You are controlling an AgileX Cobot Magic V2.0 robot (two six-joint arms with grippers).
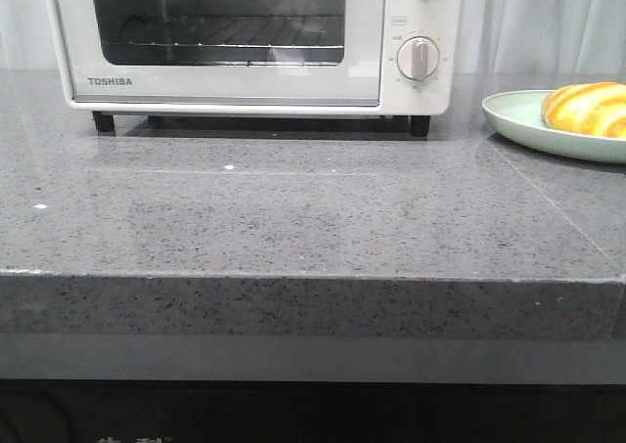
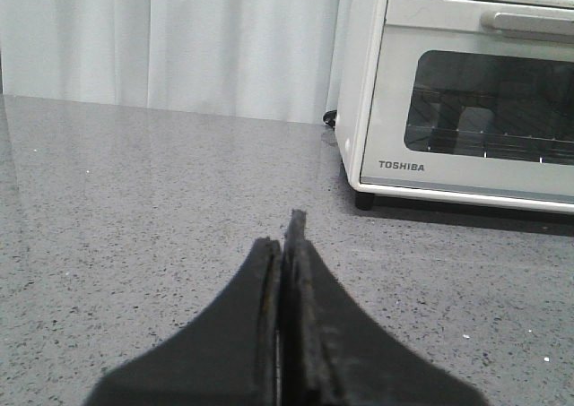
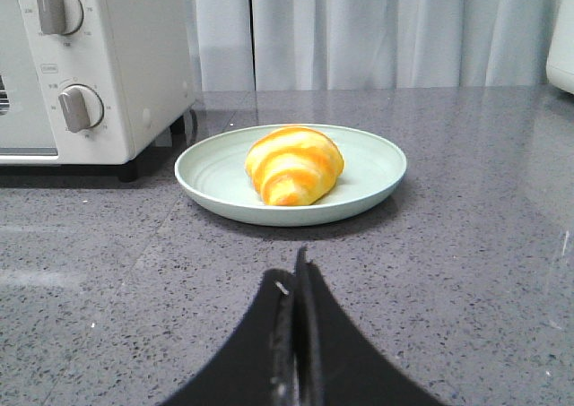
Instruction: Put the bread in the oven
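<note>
The bread (image 1: pixel 589 109), a golden-yellow striped bun, lies on a pale green plate (image 1: pixel 518 122) at the right of the counter; it also shows in the right wrist view (image 3: pixel 294 165). The white Toshiba oven (image 1: pixel 225 91) stands at the back with its door shut; it also shows in the left wrist view (image 2: pixel 466 168) and the right wrist view (image 3: pixel 134 65). My left gripper (image 2: pixel 285 236) is shut and empty over bare counter, left of the oven. My right gripper (image 3: pixel 296 267) is shut and empty, a short way in front of the plate (image 3: pixel 377 168). Neither gripper shows in the front view.
The grey speckled counter (image 1: pixel 293 218) has a front edge near the camera. White curtains (image 2: pixel 179 38) hang behind. The oven's dials (image 1: pixel 419 59) are on its right side, its handle (image 2: pixel 529 21) along the door's top. A white object (image 3: pixel 562 38) sits at the far right edge.
</note>
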